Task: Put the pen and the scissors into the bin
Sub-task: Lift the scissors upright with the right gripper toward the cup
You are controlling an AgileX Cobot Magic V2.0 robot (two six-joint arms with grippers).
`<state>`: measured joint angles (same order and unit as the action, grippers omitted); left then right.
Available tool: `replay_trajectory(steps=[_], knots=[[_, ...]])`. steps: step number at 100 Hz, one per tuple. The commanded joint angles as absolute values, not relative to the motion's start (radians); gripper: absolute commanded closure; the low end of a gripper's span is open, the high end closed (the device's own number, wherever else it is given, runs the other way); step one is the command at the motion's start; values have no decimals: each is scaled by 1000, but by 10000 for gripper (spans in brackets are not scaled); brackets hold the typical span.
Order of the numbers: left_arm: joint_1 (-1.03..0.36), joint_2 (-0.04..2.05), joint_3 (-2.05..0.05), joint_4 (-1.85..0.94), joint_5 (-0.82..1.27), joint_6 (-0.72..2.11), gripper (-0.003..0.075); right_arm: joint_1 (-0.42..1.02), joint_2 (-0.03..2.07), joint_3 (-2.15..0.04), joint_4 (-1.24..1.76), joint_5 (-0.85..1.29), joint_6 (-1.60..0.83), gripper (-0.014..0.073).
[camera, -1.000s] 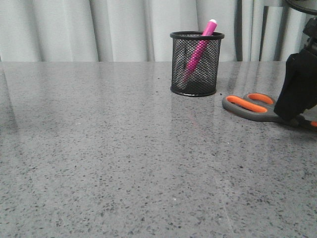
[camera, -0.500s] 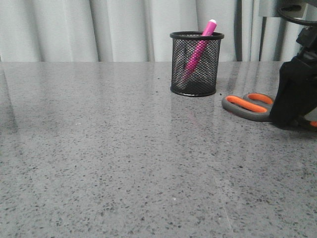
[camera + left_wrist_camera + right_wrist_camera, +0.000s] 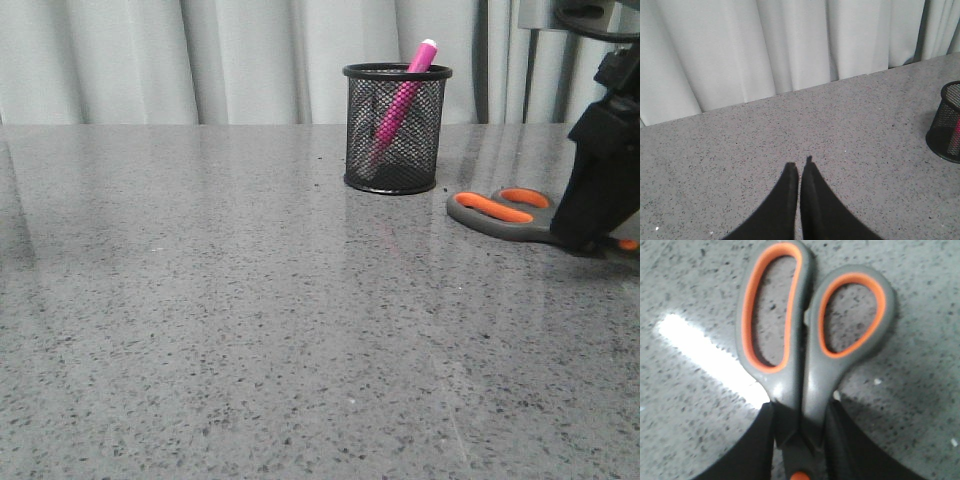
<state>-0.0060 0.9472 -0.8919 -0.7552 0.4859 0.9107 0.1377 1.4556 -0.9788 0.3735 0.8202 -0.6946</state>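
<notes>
The magenta pen (image 3: 400, 100) stands tilted inside the black mesh bin (image 3: 397, 130) at the back of the table, its tip above the rim. The scissors (image 3: 500, 212) lie to the right of the bin, their grey and orange handles pointing left. My right gripper (image 3: 592, 238) is down on them. In the right wrist view its fingers (image 3: 762, 440) press both sides of the scissors' (image 3: 810, 365) neck just behind the handles, the gripper (image 3: 801, 412) shut on them. The blades are hidden. My left gripper (image 3: 800, 162) is shut and empty over bare table, with the bin (image 3: 946, 125) off to one side.
The grey speckled table (image 3: 200, 300) stretches wide to the left and front. Pale curtains (image 3: 200, 60) hang behind its far edge. A bright light reflection (image 3: 705, 355) lies on the table beside the scissors.
My right gripper has come down lower over the scissors and closed on their neck. The handles have shifted slightly left. The pen and bin have not moved.
</notes>
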Motion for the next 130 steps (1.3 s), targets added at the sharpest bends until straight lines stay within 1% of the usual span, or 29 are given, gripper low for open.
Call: replay_trajectory(steps=[1, 10, 24, 32, 41, 48, 67, 89, 108, 130], knots=[[-3, 932, -920, -793, 434, 903, 739, 136, 1366, -1015, 399, 824, -704, 669], [-3, 932, -920, -793, 434, 903, 739, 132, 1289, -973, 419, 790, -704, 670], [-3, 932, -920, -793, 434, 903, 739, 134, 1140, -829, 508, 556, -710, 670], [-3, 932, -920, -795, 434, 903, 739, 156, 1068, -773, 665, 410, -797, 670], [-3, 932, -920, -799, 434, 903, 739, 193, 1029, -766, 790, 321, -909, 670], [-3, 932, -920, -805, 434, 903, 739, 230, 1027, -786, 845, 254, -934, 670], [-3, 932, -920, -810, 434, 903, 739, 328, 1104, -857, 870, -8, -934, 670], [-3, 932, -920, -812, 434, 903, 739, 369, 1283, -1048, 873, -50, -934, 670], [-3, 932, -920, -812, 434, 903, 739, 376, 1425, -1237, 952, -64, -933, 670], [-3, 932, -920, -812, 432, 903, 739, 397, 1514, -1277, 952, -190, -933, 670]])
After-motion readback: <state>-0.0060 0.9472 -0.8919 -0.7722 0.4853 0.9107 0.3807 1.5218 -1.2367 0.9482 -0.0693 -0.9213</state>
